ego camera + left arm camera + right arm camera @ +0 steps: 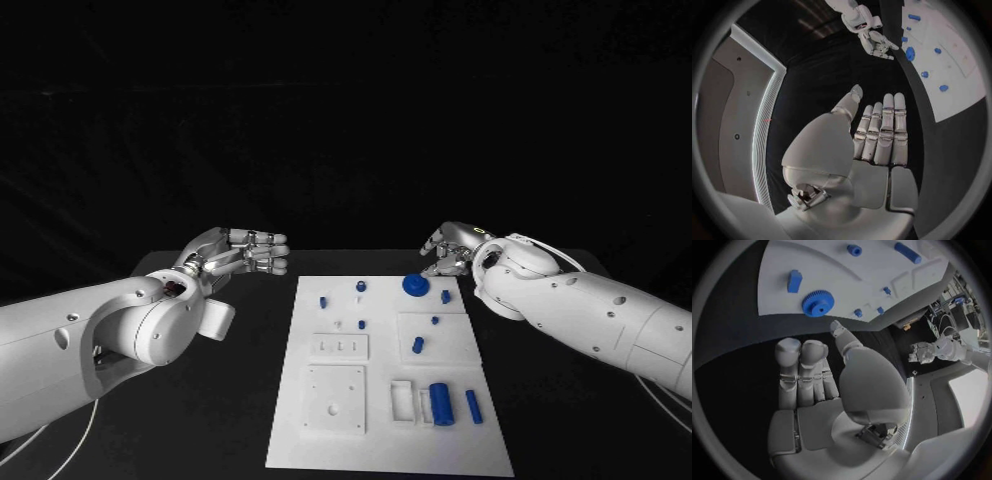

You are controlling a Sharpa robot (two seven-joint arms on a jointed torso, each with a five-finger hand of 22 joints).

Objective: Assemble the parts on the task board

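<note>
Black table [562,400], white task board [387,440], small blue parts hard to resolve; left hand [245,250] and right hand [450,248] empty, fingers apart.

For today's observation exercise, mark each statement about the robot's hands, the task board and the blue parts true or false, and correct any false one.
1. The left hand holds a blue part. False: it holds nothing, its fingers straight.
2. A blue gear lies at the far end of the task board, near the right hand. True.
3. The right hand grips the gear. False: it is beside the gear, apart from it, holding nothing.
4. Blue cylinders lie near the board's near right corner. True.
5. Both hands are off the board, over the black table. True.
</note>
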